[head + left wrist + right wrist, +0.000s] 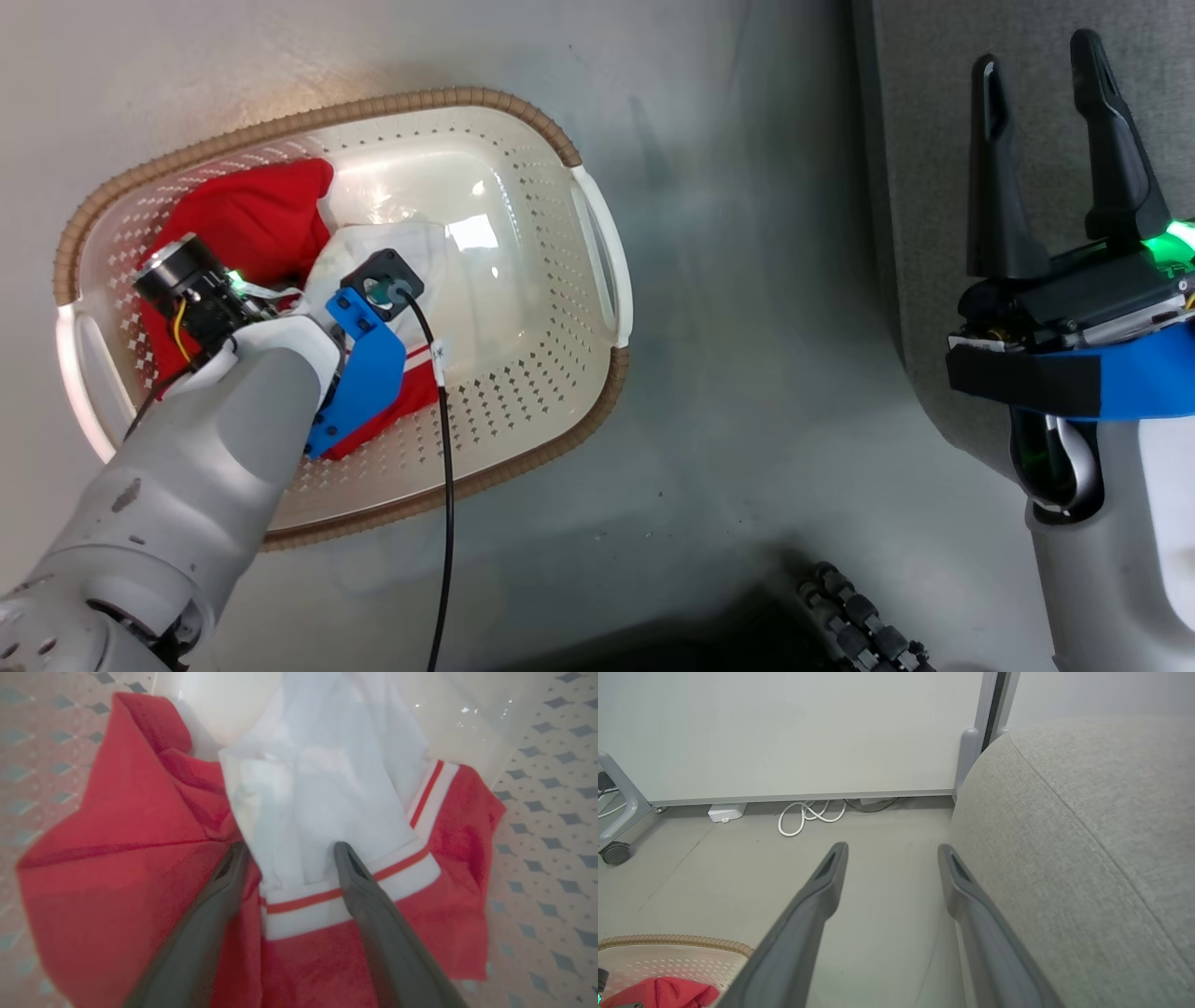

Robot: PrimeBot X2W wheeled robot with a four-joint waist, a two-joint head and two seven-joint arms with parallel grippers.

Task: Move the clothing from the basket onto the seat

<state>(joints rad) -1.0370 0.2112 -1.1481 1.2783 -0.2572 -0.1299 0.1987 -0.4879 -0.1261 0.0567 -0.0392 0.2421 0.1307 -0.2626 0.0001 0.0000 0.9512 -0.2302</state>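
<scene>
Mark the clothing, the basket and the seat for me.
clothing (117, 858), left wrist view, on the big red fold.
basket (448, 96), head view, on the brown braided rim.
seat (1134, 788), right wrist view, on the grey fabric right of the seam.

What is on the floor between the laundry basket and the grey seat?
Nothing. The head view shows a bare stretch of grey floor between the laundry basket and the grey seat.

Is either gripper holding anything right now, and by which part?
Nothing is held. The left gripper is open, astride the white striped band of the clothing in the basket. The right gripper is open and empty beside the seat.
</scene>
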